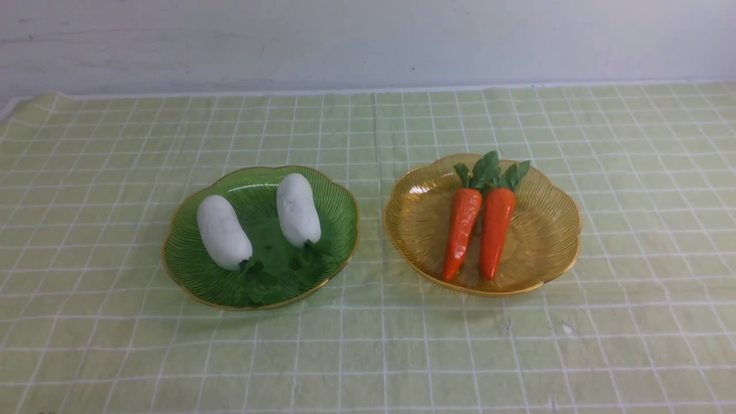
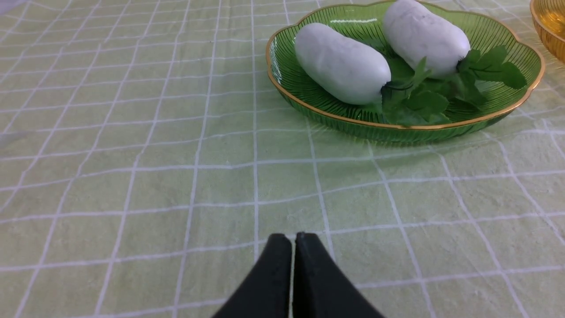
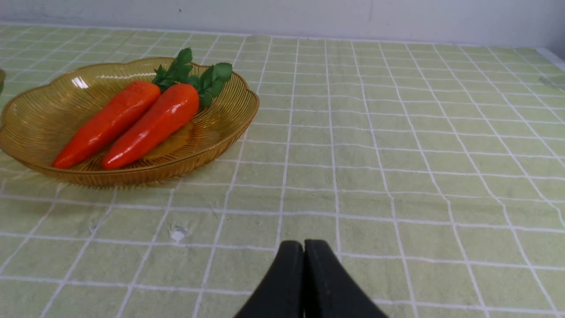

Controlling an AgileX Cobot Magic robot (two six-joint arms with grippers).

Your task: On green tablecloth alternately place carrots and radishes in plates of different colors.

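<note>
Two white radishes point(image 1: 223, 232) point(image 1: 298, 209) lie side by side in the green plate point(image 1: 190, 270) on the green tablecloth point(image 1: 368, 345). Two orange carrots point(image 1: 461, 231) point(image 1: 495, 230) lie side by side in the amber plate point(image 1: 552, 253). Neither gripper shows in the front view. In the left wrist view my left gripper point(image 2: 293, 236) is shut and empty over bare cloth, well short of the green plate point(image 2: 309, 110) and its radishes point(image 2: 342, 63) point(image 2: 424, 36). In the right wrist view my right gripper point(image 3: 303, 244) is shut and empty over bare cloth, apart from the amber plate point(image 3: 39, 123) and its carrots point(image 3: 108, 122) point(image 3: 152, 125).
A pale wall point(image 1: 368, 40) runs along the cloth's far edge. A small white speck point(image 1: 567, 328) lies on the cloth near the amber plate; it also shows in the right wrist view point(image 3: 178, 233). The amber plate's rim point(image 2: 547, 26) shows at the left wrist view's edge.
</note>
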